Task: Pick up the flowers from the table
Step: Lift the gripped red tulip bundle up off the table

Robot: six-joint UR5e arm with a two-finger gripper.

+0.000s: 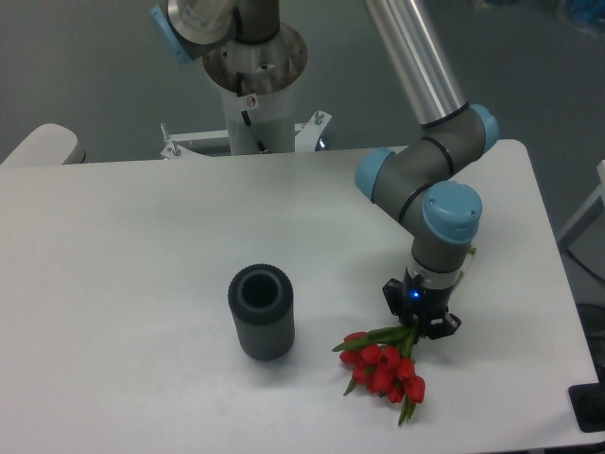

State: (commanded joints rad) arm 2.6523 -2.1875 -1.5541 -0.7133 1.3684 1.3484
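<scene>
One bunch of flowers (383, 364) lies on the one white table (142, 246), with roughly eight red heads showing, though they crowd too tight for a firm tally. One dark ribbed vase (261, 311) stands here. One arm (430, 180) carries one gripper (420, 318).

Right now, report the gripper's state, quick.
Gripper: fingers shut on the stems of the flowers, whose red heads lie low over the table.

view: one fixed camera | position: high, front of table (142, 236) | facing: arm base (253, 85)
</scene>
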